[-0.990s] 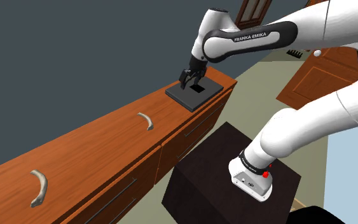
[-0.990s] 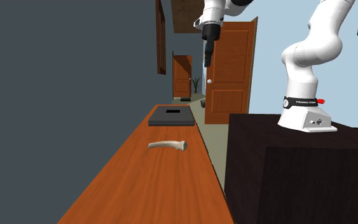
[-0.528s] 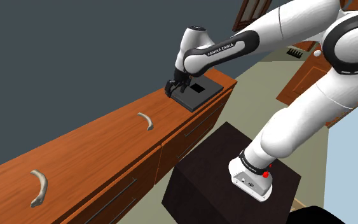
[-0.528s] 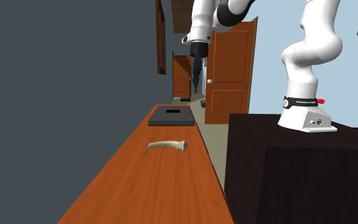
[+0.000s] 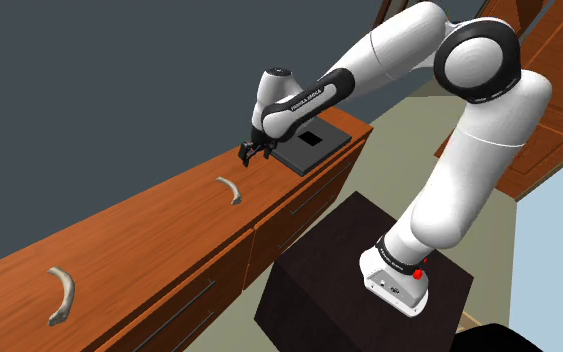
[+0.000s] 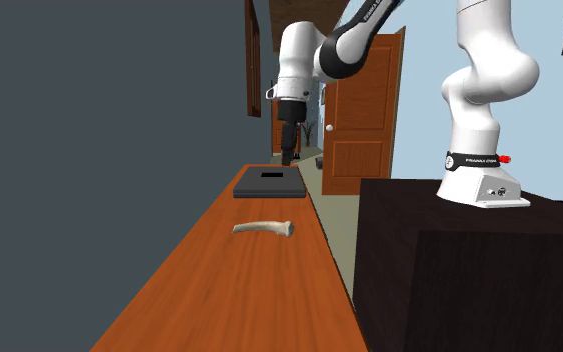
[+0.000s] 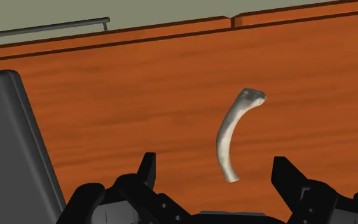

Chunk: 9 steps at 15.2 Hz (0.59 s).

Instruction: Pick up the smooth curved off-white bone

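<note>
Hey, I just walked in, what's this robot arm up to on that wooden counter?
The white arm holds its open end effector above the wooden counter, beside a flat black slab. A curved off-white bone lies on the wood just ahead of the fingers, untouched, so nothing is picked up yet. A second bone lies farther along the counter.

The white arm (image 5: 474,185) climbs from its base toward twelve o'clock, folds at the elbow and stretches toward nine o'clock in the shoulder view. Its black gripper (image 5: 250,152) points downward, with its fingers (image 7: 147,167) spread wide apart.
</note>
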Tool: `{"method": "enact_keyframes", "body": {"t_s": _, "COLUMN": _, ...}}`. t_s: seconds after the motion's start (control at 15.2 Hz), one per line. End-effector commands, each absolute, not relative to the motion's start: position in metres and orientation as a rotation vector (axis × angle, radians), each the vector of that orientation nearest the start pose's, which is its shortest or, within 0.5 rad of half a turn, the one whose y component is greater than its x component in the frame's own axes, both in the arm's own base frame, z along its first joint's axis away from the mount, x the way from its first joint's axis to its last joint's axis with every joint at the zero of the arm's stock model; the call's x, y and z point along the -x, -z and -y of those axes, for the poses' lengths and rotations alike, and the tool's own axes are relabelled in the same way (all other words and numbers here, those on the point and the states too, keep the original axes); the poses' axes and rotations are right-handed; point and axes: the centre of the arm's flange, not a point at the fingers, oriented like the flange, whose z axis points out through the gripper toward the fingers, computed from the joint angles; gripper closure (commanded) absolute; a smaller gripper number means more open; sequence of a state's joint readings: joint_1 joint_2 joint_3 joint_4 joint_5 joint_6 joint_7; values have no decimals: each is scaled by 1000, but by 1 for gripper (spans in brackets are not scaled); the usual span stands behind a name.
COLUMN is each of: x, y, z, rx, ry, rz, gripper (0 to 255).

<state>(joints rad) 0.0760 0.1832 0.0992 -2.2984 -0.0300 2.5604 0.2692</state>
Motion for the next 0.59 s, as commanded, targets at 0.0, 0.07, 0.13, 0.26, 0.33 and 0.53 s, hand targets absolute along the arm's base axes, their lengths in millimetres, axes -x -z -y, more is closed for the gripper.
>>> {"method": "enact_keyframes", "body": {"t_s": 0.0, "x": -542, "y": -254, "z": -99, "rx": 3120, "ry": 120, "rz": -111, "gripper": 0}}
{"method": "enact_keyframes", "body": {"t_s": 0.07, "x": -549, "y": -244, "z": -103, "rx": 3120, "ry": 119, "rz": -111, "gripper": 0}}
{"method": "enact_keyframes", "body": {"t_s": 0.13, "x": -555, "y": -233, "z": -107, "rx": 3121, "ry": 118, "rz": -110, "gripper": 0}}
{"method": "enact_keyframes", "body": {"t_s": 0.26, "x": -569, "y": -211, "z": -114, "rx": 3122, "ry": 116, "rz": -109, "gripper": 0}}
{"method": "enact_keyframes", "body": {"t_s": 0.33, "x": -576, "y": -201, "z": -118, "rx": 3122, "ry": 115, "rz": -109, "gripper": 0}}
{"method": "enact_keyframes", "body": {"t_s": 0.53, "x": -596, "y": -169, "z": -130, "rx": 3123, "ry": 111, "rz": -107, "gripper": 0}}
